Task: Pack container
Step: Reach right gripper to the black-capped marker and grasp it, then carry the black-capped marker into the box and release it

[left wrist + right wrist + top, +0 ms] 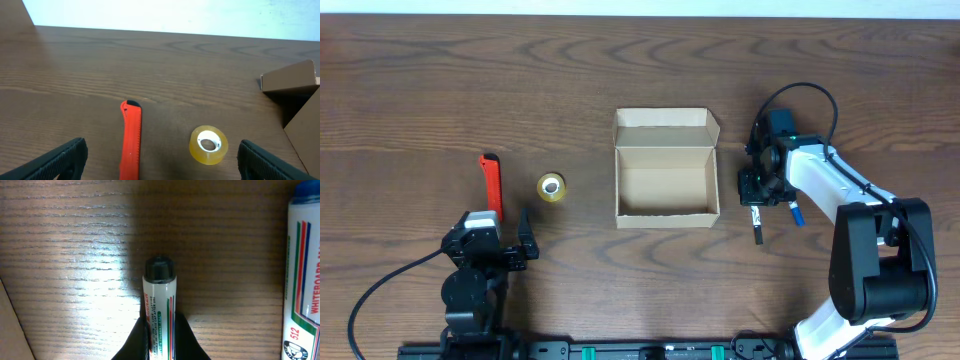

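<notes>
Your R claw (160, 332) is clamped on the black-cap marker (160, 295), w/ a blue-cap marker (302, 280) near its right side. The container (665, 158) sits lid-open, just off that claw's left. Your L claw (160, 167) is spread wide apart. The red knife (131, 140) & tape roll (208, 145) lie just ahead of it.

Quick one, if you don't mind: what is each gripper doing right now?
Left gripper: open, holding nothing.
Right gripper: closed on the black-capped marker.
</notes>
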Controlling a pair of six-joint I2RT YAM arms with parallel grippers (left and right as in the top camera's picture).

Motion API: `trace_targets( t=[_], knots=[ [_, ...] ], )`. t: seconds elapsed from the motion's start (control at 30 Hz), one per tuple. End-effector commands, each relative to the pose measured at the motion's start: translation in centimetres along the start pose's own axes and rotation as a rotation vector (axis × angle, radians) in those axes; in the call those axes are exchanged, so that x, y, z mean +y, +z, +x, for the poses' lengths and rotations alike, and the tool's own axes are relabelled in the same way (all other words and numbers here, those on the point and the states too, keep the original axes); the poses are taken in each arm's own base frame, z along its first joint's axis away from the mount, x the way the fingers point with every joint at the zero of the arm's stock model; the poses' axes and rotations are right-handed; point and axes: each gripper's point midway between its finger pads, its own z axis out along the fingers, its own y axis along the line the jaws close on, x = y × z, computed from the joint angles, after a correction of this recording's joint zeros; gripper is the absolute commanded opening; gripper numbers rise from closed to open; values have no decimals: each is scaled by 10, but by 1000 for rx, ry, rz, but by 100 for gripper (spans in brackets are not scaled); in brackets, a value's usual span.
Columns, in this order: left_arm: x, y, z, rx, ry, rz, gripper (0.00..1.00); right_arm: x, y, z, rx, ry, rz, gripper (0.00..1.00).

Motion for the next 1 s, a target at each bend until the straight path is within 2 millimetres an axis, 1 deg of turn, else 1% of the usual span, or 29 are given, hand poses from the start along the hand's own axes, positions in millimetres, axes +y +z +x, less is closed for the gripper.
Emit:
trace_targets(
  t=[0.0, 0.1, 0.2, 0.33, 0.4, 0.5, 0.57, 0.63, 0.73, 0.87, 0.93, 0.97],
  knots=[
    [3, 2, 16, 45, 17, -16, 95, -2, 14, 10, 47, 4, 2, 1],
    [3, 2, 16, 46, 17, -16, 95, -2, 14, 9, 44, 9, 1, 1],
    [3, 2, 16, 46, 17, -16, 95, -1, 14, 4, 26, 28, -4, 1],
    [3, 2, 16, 46, 17, -16, 95, 0, 1, -16, -42, 50, -15, 1],
    [3, 2, 16, 46, 15, -16, 95, 3, -15, -31, -94, 50, -33, 1],
    [3, 2, 16, 46, 10, -16, 95, 10, -44, -52, -190, 44, -67, 1],
    [3, 2, 16, 46, 10, -16, 95, 18, -68, -64, -254, 36, -107, 1],
    [3, 2, 16, 46, 10, -16, 95, 29, -96, -69, -317, -7, -170, 1],
    [3, 2, 16, 46, 10, -16, 95, 46, -128, -63, -373, -99, -247, 1],
    [3, 2, 16, 46, 10, -16, 95, 59, -163, -47, -428, -149, -276, 1],
    [3, 2, 16, 46, 10, -16, 95, 72, -180, -35, -455, -227, -302, 1],
    [3, 2, 16, 46, 10, -16, 95, 83, -188, -28, -470, -295, -329, 1]
  ],
)
